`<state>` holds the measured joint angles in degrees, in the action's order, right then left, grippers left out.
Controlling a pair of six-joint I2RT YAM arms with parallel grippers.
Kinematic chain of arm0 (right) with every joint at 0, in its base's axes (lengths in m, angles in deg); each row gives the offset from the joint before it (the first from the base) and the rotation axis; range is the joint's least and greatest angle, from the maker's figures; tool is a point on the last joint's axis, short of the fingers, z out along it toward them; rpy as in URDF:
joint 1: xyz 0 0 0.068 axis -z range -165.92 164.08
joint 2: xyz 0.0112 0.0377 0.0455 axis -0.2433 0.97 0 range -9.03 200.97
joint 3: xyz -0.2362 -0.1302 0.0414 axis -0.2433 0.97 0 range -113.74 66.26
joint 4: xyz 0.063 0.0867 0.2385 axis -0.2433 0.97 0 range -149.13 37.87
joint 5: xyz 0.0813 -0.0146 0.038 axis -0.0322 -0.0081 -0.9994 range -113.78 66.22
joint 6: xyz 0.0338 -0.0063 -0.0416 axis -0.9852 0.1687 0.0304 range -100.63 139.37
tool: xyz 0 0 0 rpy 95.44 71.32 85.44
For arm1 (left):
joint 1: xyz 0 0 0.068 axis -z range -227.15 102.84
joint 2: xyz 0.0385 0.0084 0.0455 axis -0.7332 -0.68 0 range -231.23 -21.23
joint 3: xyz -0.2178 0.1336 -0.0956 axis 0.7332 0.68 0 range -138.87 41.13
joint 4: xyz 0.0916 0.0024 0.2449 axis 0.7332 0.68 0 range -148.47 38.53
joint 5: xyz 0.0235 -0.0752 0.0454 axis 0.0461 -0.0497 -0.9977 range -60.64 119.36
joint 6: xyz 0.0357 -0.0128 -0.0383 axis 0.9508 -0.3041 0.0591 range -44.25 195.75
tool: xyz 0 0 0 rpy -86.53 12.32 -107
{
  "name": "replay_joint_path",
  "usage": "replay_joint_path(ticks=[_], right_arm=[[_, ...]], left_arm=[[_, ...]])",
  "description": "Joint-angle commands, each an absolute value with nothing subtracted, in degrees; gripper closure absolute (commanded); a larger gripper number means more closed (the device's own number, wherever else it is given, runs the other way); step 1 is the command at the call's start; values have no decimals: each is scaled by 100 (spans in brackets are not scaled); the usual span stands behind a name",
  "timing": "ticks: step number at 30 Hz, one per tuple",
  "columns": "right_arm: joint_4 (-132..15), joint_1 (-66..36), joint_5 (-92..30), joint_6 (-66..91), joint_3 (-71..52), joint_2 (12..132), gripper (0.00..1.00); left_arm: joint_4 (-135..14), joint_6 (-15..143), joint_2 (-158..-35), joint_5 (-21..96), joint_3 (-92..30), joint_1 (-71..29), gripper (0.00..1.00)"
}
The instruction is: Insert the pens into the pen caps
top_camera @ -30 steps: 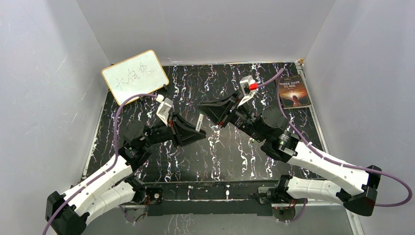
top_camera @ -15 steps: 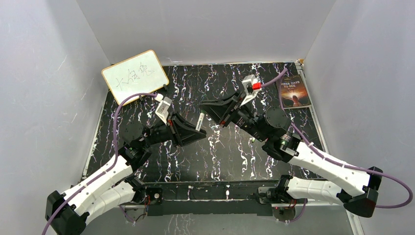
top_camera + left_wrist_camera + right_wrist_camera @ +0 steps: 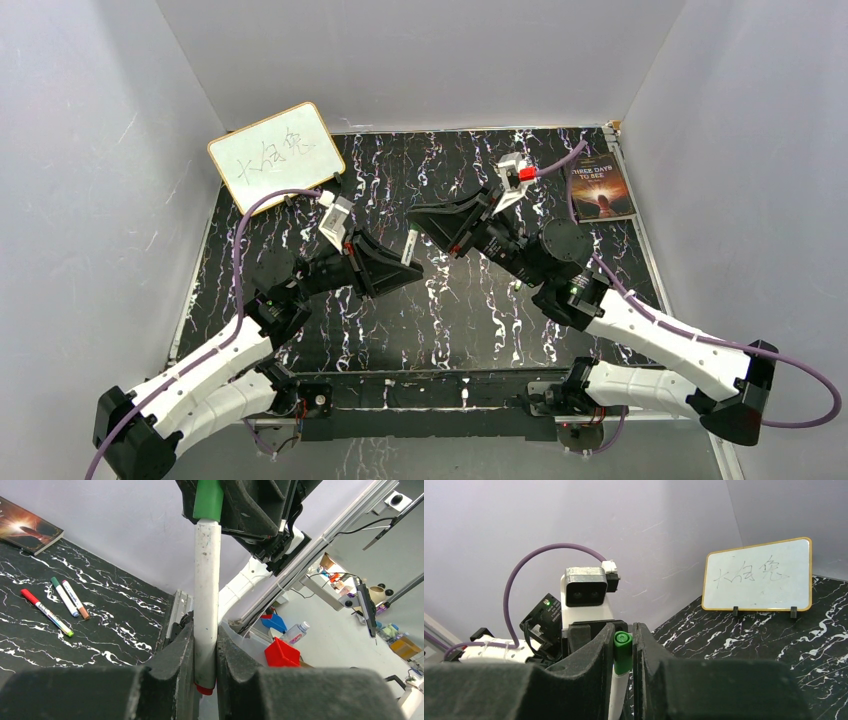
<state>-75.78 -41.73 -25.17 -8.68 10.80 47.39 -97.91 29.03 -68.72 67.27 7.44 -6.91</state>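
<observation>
My left gripper (image 3: 205, 665) is shut on a white pen (image 3: 206, 595) near its red end and holds it in the air over the table's middle. My right gripper (image 3: 623, 645) is shut on a green pen cap (image 3: 622, 652). The cap (image 3: 208, 500) sits on the pen's far end. The white barrel (image 3: 616, 697) runs down out of it. In the top view the pen (image 3: 410, 247) spans the gap between the left gripper (image 3: 404, 266) and the right gripper (image 3: 417, 217). Three capped pens (image 3: 63, 596) lie on the table.
A small whiteboard (image 3: 276, 155) stands at the back left, also in the right wrist view (image 3: 758, 575). A book (image 3: 600, 187) lies at the back right. The three pens lie in front of the book (image 3: 25, 526). White walls enclose the black marbled table (image 3: 460, 310).
Both grippers have risen slightly, with the pen's upper end still in the right gripper. Both grips stay the same.
</observation>
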Motion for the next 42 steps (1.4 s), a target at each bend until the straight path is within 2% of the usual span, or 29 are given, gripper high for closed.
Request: replay_joint_path(ticks=[1,9,17,34,42], right_arm=[[-7784,-4243,-3143,-1196,1229,4767,100],[-7901,-4074,-3778,-1395,1495,4862,100],[-8824,-3007,-5221,-2116,2045,5138,100],[-10018,-2230,-6581,-2657,2326,5696,100],[-9735,-2186,-6971,-2434,2170,5746,100]], left_arm=[[-10247,2758,-6842,6121,798,-738,100],[-10217,2870,-6833,5919,751,-754,100],[-10136,2774,-7168,6001,583,-1061,100],[-11167,2246,-8109,6428,379,-1622,100],[-11391,2147,-8259,6414,365,-1670,100]])
